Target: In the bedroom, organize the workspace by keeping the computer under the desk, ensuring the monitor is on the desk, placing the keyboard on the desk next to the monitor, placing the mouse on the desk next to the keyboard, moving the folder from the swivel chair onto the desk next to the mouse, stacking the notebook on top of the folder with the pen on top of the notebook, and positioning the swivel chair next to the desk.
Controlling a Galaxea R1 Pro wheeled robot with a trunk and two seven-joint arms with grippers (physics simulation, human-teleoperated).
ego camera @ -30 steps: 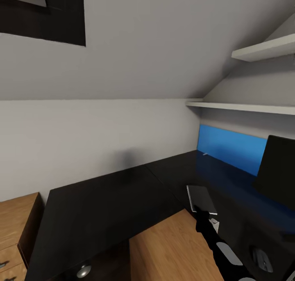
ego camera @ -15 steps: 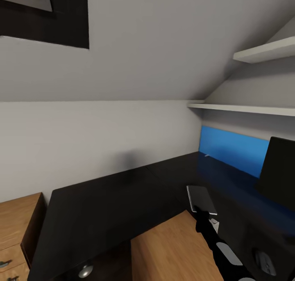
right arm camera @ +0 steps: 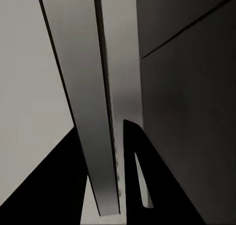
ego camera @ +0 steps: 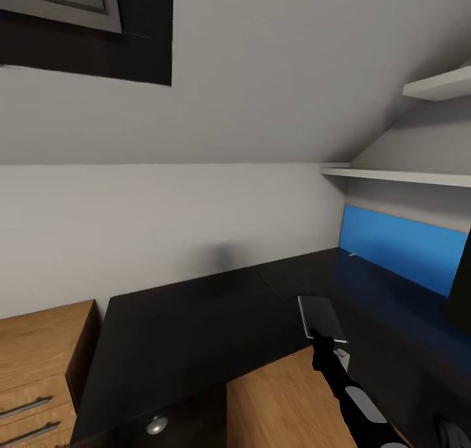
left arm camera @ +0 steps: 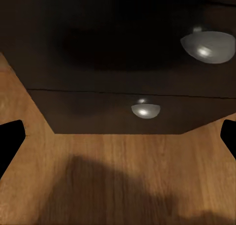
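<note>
One flat, dark grey notebook [ego camera: 321, 318] with a pale rim is pinched by its lower edge in the right jaws [ego camera: 320, 338], held above the inner corner of the bench [ego camera: 190, 324]. In the right wrist view the notebook [right arm camera: 86, 102] appears edge-on as a thin grey slab with a dark seam, clamped between the black fingers [right arm camera: 142, 180].

The bench is L-shaped with a glossy black top that reflects the wall behind it. A bright blue panel [ego camera: 405, 245] stands along the wall at the far right run of the bench, and its colour mirrors in the gloss below. A dark flat edge at the right border of the head view may be the monitor [ego camera: 461, 291]; it is too cropped to confirm.

The left jaws [left arm camera: 118, 136] are spread wide, with only the two black tips visible at the frame edges. Between them lie black drawer fronts [left arm camera: 118, 52] with round silver knobs [left arm camera: 145, 110], above a wood-grain floor [left arm camera: 118, 180].

A light wooden cabinet [ego camera: 39, 363] with bar handles stands just beside the left end of the bench. Two white shelves [ego camera: 399, 175] are fixed to the wall under the sloped ceiling.
</note>
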